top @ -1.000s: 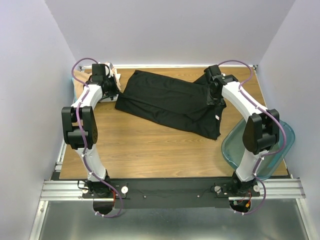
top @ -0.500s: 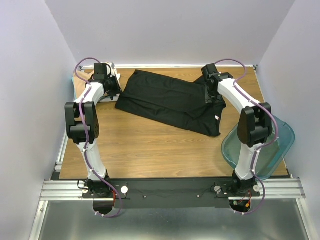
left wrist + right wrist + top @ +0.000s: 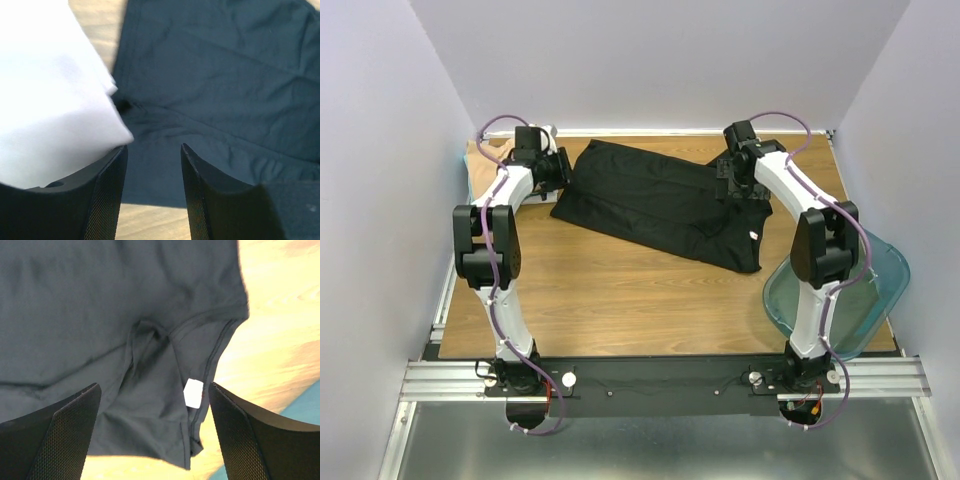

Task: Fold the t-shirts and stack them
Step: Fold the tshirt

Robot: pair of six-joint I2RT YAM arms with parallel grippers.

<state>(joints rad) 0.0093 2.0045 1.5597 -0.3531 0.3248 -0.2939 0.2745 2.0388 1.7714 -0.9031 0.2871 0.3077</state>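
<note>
- The plain black cotton t-shirt (image 3: 660, 205) lies folded over on the far side of the wooden table (image 3: 620, 290) — its small white tag (image 3: 193, 393) sits near the right end.
- The left claw (image 3: 152, 150) hangs over the shirt's left edge, spread and empty, beside a bright white cloth (image 3: 50, 100).
- The right claw (image 3: 155, 386) — spread wide, holding nothing — hangs above the tag end.
</note>
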